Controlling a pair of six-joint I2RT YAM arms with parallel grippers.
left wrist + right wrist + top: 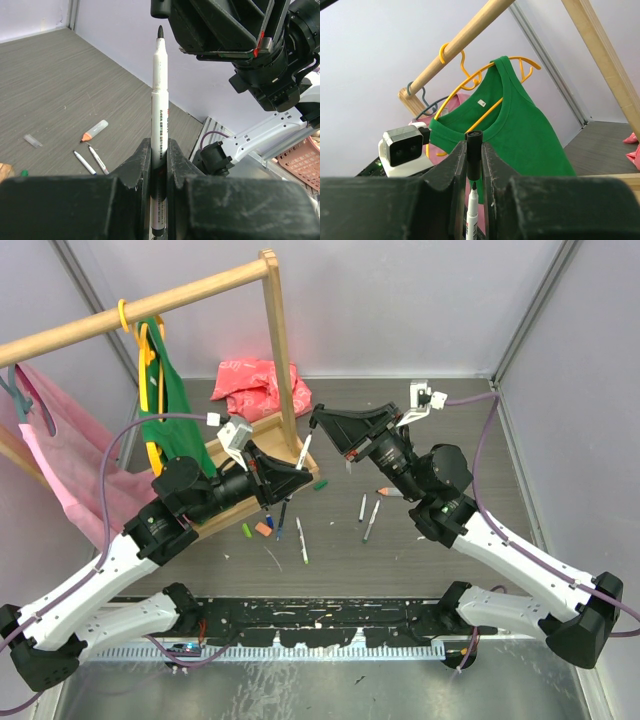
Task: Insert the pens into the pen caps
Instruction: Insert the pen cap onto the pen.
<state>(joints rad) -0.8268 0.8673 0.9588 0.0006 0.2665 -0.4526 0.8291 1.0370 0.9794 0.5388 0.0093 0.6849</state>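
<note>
The left gripper (159,152) has its jaws clamped on the barrel of a white pen (159,95), which stands upright with its black tip uppermost. The right gripper (473,162) has its jaws pinched on a black cap (473,144), mouth facing down. The tip sits just under that mouth, not yet inside.

From above, the 2 grippers meet in the air just in front of the wooden rack (278,350), right of its upright post. Only this view shows the table (450,550) in front of the rack. On it lie a green-tipped pen (302,540), a blue pen (282,515), a green cap (247,530) and an orange cap (263,528). 2 grey pens (367,515) and an orange-tipped pen (388,491) lie further right. A red bag (258,385) lies behind the rack.

The left wrist view shows a clear plastic piece (33,141) lying flat on the table. The right wrist view looks up past the cap to a green top (520,130) on a yellow hanger (462,60), hung from the rack's rail.
</note>
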